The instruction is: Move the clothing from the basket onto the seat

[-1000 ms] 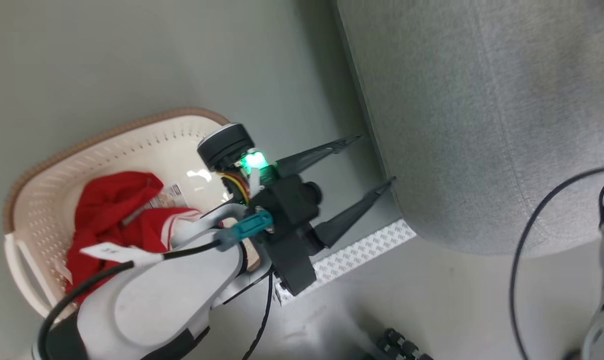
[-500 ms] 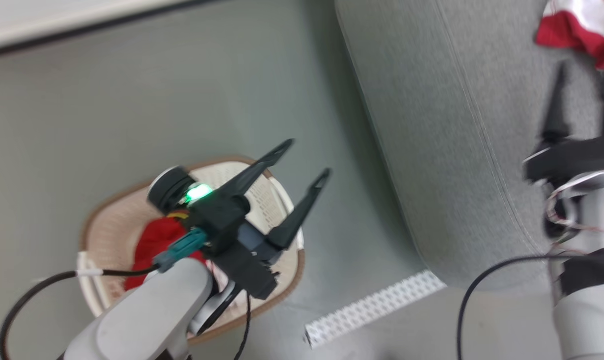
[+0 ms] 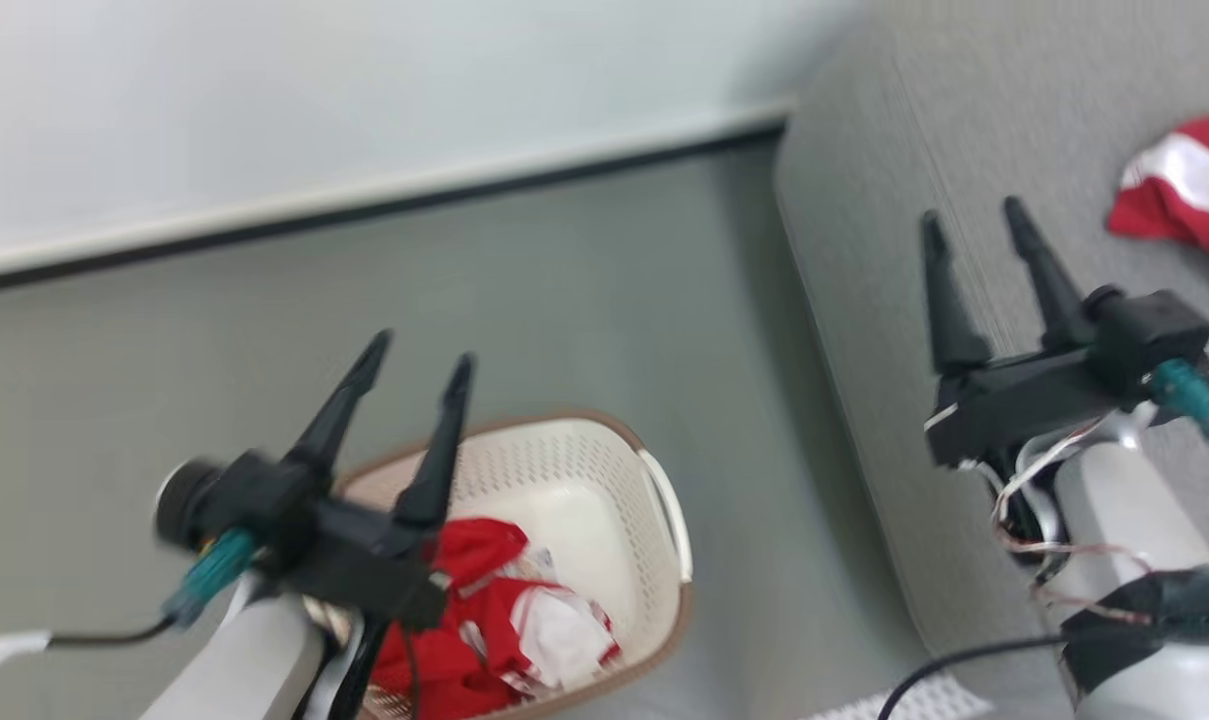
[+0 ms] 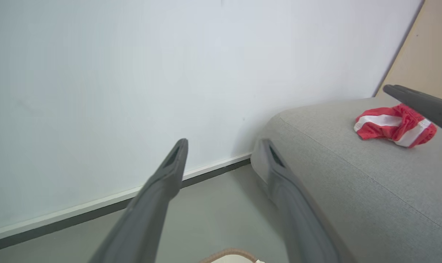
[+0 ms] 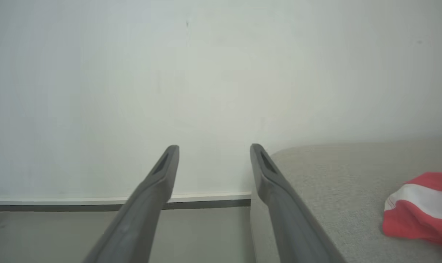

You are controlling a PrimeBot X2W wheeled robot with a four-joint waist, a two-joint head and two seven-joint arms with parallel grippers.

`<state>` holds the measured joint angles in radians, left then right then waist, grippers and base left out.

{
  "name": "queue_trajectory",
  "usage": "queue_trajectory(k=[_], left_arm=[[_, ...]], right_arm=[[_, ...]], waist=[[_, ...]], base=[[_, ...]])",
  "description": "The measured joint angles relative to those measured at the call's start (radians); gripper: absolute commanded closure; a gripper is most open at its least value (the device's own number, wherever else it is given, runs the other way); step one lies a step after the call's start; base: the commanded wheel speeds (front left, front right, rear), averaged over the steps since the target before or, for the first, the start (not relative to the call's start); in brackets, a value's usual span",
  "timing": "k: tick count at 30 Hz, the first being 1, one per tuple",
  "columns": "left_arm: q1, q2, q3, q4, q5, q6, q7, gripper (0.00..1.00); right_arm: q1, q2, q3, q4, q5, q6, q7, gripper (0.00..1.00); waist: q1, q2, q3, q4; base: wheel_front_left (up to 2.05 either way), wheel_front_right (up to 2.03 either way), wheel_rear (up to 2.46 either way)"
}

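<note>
Red and white clothing (image 3: 484,620) lies bunched in the cream basket (image 3: 604,470) on the floor at the lower middle of the head view. Another red, white-striped garment (image 3: 1179,200) (image 4: 392,126) (image 5: 422,208) rests on the grey seat (image 3: 924,150) (image 4: 370,182) (image 5: 334,182) at the right. My left gripper (image 3: 419,360) (image 4: 222,146) hangs open and empty above the basket's left rim. Raised over the seat's left part, my right gripper (image 3: 969,220) (image 5: 213,148) is open and empty, with the garment to its right.
A white wall (image 3: 264,100) with a dark baseboard (image 3: 364,215) runs along the back. Grey floor (image 3: 564,300) separates the basket from the seat. A strip of white patterned tape (image 3: 914,700) lies at the bottom right. Cables hang from both wrists.
The head camera has tilted up, bringing the wall into view. My left gripper swung from pointing at the seat to pointing at the wall. My right gripper has drawn back from the garment on the seat.
</note>
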<state>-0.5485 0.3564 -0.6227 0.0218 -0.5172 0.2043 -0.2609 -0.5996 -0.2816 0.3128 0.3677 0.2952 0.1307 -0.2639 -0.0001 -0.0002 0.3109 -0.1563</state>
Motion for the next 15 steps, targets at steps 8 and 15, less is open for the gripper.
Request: queue_trajectory(k=[8, 15], left_arm=[[0.234, -0.02, 0.175, -0.067, 0.034, 0.036, -0.001, 0.0], [0.411, -0.066, 0.303, -0.102, 0.109, 0.026, -0.001, 0.0]], right_arm=[[0.114, 0.007, 0.03, -0.095, -0.016, 0.0, 0.0, 0.0], [0.264, 0.053, 0.005, -0.172, -0.041, 0.0, 0.0, 0.0]], waist=[[-0.0001, -0.0001, -0.107, 0.063], [-0.0001, 0.0, -0.193, 0.107]], base=[[0.0, 0.0, 0.0], [0.0, 0.0, 0.0]])
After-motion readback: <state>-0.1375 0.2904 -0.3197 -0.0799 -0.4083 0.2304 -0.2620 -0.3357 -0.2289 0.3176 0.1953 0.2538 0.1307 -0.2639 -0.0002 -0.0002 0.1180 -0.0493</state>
